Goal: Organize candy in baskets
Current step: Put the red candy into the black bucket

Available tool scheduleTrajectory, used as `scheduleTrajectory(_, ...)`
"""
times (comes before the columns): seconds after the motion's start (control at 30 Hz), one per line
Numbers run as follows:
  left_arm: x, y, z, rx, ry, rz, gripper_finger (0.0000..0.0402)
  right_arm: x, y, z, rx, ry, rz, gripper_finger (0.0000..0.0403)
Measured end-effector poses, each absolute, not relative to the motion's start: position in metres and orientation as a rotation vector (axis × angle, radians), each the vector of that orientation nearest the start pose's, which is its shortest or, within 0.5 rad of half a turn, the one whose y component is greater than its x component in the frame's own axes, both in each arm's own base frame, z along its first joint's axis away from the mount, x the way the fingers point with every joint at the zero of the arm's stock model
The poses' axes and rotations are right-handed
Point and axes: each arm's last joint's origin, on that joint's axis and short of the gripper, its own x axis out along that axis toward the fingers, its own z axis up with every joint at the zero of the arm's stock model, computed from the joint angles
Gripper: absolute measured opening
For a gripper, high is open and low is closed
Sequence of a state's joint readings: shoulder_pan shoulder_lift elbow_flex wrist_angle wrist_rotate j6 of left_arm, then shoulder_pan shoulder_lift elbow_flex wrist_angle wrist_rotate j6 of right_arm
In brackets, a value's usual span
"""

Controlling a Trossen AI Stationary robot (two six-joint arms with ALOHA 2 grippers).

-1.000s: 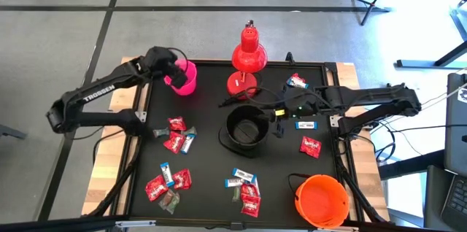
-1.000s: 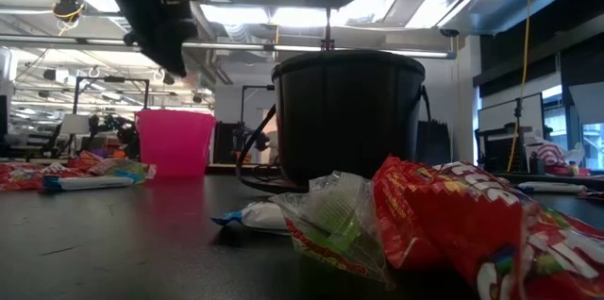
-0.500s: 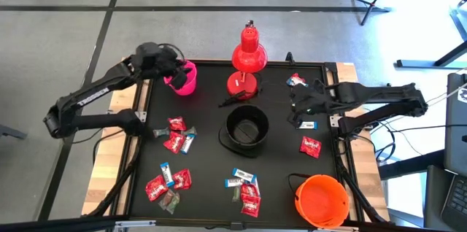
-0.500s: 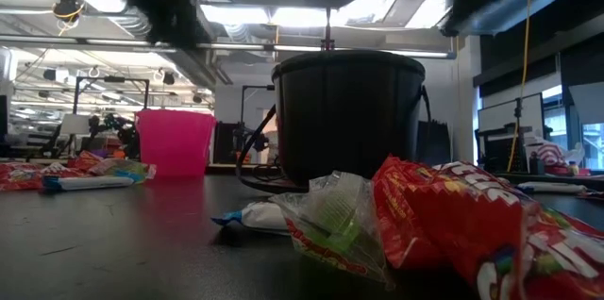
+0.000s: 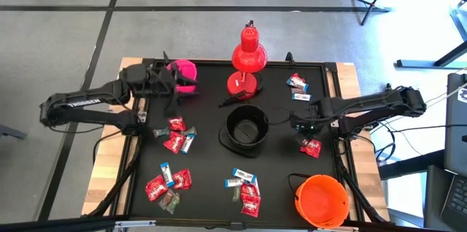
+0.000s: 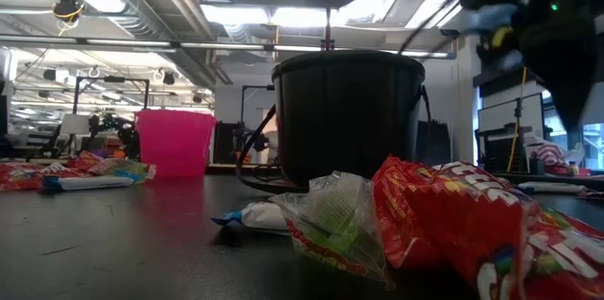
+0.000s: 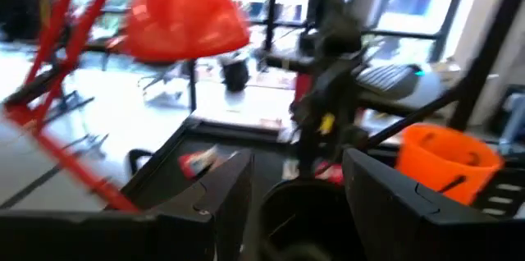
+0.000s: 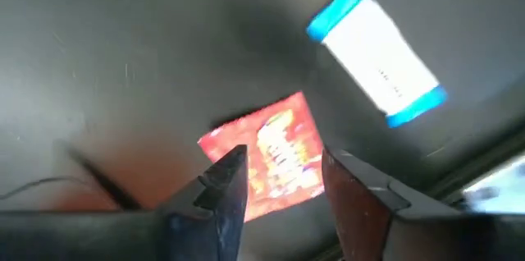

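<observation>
Right end effector hangs spread just over a red candy, with nothing pinched, while most candy lies outside the baskets on the table.

A red desk lamp stands at the far edge of the black table, its round base resting on the mat. A black cable runs from the base.

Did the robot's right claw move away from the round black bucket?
Yes. The right gripper slid from beside the round black plastic bucket toward the flat red candy wrapper.
</observation>
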State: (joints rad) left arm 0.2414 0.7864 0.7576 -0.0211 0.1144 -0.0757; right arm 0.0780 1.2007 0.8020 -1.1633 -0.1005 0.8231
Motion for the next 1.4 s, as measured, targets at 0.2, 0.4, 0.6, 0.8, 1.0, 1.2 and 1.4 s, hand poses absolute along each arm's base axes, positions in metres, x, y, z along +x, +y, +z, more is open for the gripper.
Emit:
scheduleTrajectory(0.2,0.176,0.026,0.336,-0.072,0.032,0.112,0.0179,0.161,0.019,0.185,0.788,1.619,-0.523,0.0167)
scheduleTrajectory(0.4,0.176,0.021,0.336,-0.07,0.032,0.115,0.0179,0.158,0.02,0.158,0.861,1.566,-0.495,0.0168)
scheduleTrajectory(0.6,0.176,0.021,0.336,-0.07,0.032,0.134,0.0179,0.161,0.018,0.152,0.842,1.492,-0.51,0.0168)
scheduleTrajectory(0.8,0.176,0.022,0.336,-0.07,0.029,0.167,0.0179,0.172,0.016,0.183,0.81,1.307,-0.5,0.0168)
scheduleTrajectory(1.0,0.176,0.022,0.336,-0.071,0.026,0.168,0.0179,0.158,0.013,0.204,0.842,1.208,-0.588,0.0168)
scheduleTrajectory(1.2,0.176,0.022,0.336,-0.075,0.024,0.168,0.0179,0.135,0.013,0.188,0.963,1.305,-0.723,0.0168)
scheduleTrajectory(1.4,0.176,0.022,0.336,-0.077,0.024,0.168,0.0179,0.133,0.015,0.169,1.023,1.347,-0.692,0.0168)
